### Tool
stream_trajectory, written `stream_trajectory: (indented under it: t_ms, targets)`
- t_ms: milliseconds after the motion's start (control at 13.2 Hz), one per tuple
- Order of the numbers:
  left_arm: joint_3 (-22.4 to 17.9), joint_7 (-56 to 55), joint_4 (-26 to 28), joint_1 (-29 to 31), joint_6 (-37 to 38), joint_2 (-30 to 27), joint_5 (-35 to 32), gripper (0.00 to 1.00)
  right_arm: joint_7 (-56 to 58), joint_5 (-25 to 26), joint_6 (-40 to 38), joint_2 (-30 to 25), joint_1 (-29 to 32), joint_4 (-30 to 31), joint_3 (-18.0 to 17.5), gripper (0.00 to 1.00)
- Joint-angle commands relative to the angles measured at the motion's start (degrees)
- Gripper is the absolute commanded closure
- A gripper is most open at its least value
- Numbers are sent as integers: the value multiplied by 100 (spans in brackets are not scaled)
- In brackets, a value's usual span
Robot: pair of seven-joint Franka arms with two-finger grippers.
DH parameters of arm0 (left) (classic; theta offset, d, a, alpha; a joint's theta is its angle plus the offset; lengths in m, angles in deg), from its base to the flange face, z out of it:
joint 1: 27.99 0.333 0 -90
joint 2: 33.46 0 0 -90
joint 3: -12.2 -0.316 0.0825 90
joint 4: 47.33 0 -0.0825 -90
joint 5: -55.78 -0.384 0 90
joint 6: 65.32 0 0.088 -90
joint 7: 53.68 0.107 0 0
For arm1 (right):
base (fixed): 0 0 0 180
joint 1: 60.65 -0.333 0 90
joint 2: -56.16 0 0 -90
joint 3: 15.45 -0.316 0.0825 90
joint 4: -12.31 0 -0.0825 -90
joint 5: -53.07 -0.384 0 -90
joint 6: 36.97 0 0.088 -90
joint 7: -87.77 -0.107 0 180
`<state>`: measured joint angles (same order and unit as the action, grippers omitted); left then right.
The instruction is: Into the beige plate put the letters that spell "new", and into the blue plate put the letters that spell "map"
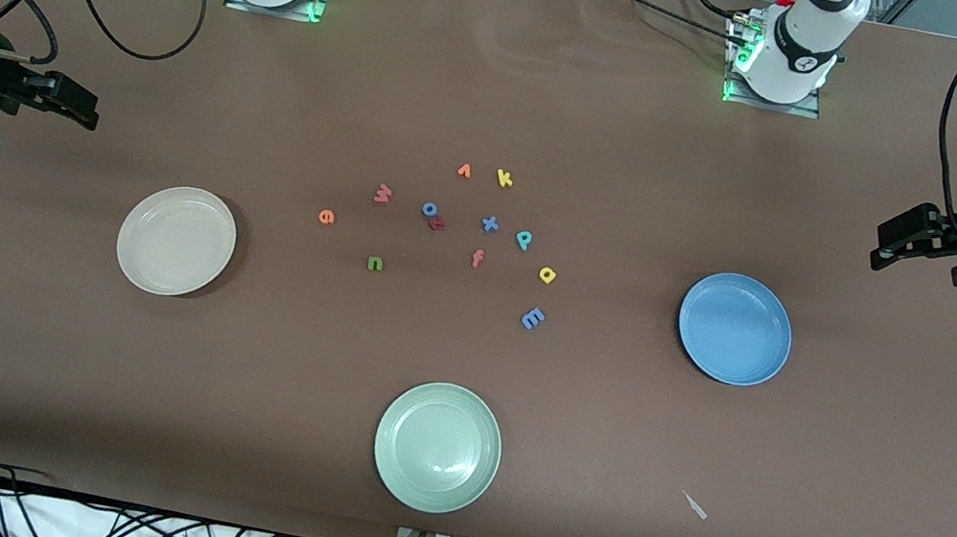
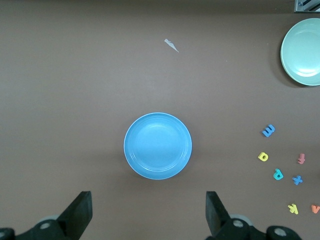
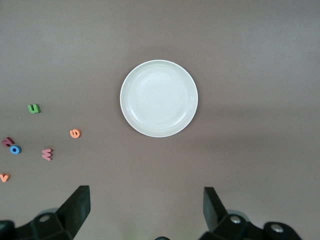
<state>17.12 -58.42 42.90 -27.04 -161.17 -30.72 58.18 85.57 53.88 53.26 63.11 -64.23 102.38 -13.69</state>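
Note:
The beige plate [image 1: 176, 240] [image 3: 159, 98] lies empty toward the right arm's end, the blue plate [image 1: 735, 328] [image 2: 157, 145] empty toward the left arm's end. Between them lie green "n" [image 1: 375, 263] [image 3: 33, 108], orange "e" [image 1: 327, 217] [image 3: 75, 133], red-pink "w" [image 1: 383, 193] [image 3: 47, 154], periwinkle "m" [image 1: 533, 319] [image 2: 268, 131], yellow "a" [image 1: 547, 274] [image 2: 263, 157] and teal "p" [image 1: 524, 239] [image 2: 278, 174]. My right gripper [image 1: 82, 107] [image 3: 146, 207] hangs open over bare table by the beige plate. My left gripper [image 1: 885, 247] [image 2: 148, 212] hangs open by the blue plate.
A pale green plate [image 1: 437, 446] lies near the front edge. Mixed among the task letters are yellow "k" [image 1: 504, 179], blue "x" [image 1: 490, 224], pink-red "f" [image 1: 477, 258], blue "o" [image 1: 430, 209] touching a small red letter [image 1: 437, 224], and an orange letter [image 1: 464, 171]. A white scrap [image 1: 695, 505] lies on the table.

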Motion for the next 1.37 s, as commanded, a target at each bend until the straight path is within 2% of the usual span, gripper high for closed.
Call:
stream_trajectory:
  t_ms: [0, 1293]
  targets:
    - [-8, 113, -182, 72, 154, 69, 77, 0, 62, -98, 4, -9, 42, -16, -9, 0]
    - [-26, 122, -173, 116, 259, 69, 68, 0, 62, -98, 4, -9, 42, -16, -9, 0]
